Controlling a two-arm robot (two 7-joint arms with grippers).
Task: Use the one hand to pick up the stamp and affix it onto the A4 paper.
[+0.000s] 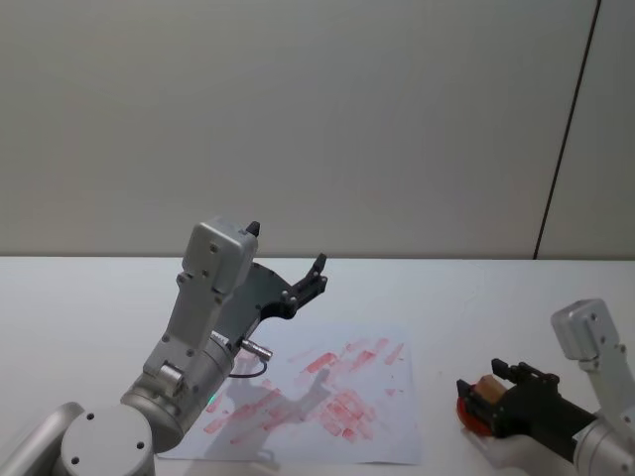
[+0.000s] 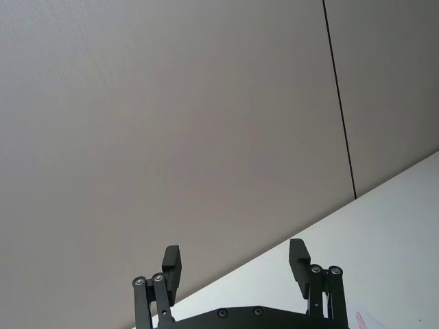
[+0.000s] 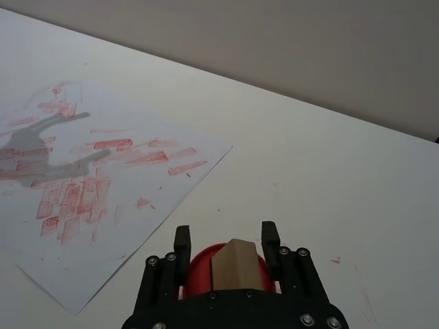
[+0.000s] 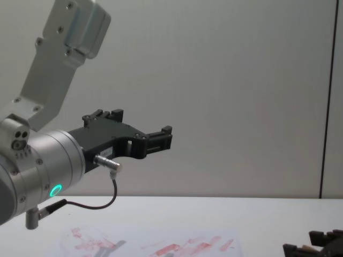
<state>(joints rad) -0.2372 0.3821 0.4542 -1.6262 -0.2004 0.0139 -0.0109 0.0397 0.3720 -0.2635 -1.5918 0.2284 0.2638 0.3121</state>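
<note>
Right tool (image 1: 493,392) opening around the stamp (image 3: 234,264) over a red pad, at 3 o'clock of the paper (image 1: 397,436); left tool (image 1: 288,263) released, parked aloft.

left gripper (image 2: 236,264) | fingers (image 2: 171,269) apart | wall (image 2: 171,123) | table (image 2: 384,233)

Your stamp (image 3: 233,266) is a light tan wooden block, standing upright between the fingers of the hand (image 3: 223,241), which are opening away from its two sides. It sits over a round red ink pad (image 1: 466,416), to the right of the sheet. Your A4 paper (image 1: 389,436) lies flat on the white table, covered in smeared red rectangular prints, apart from the stamp.
</note>
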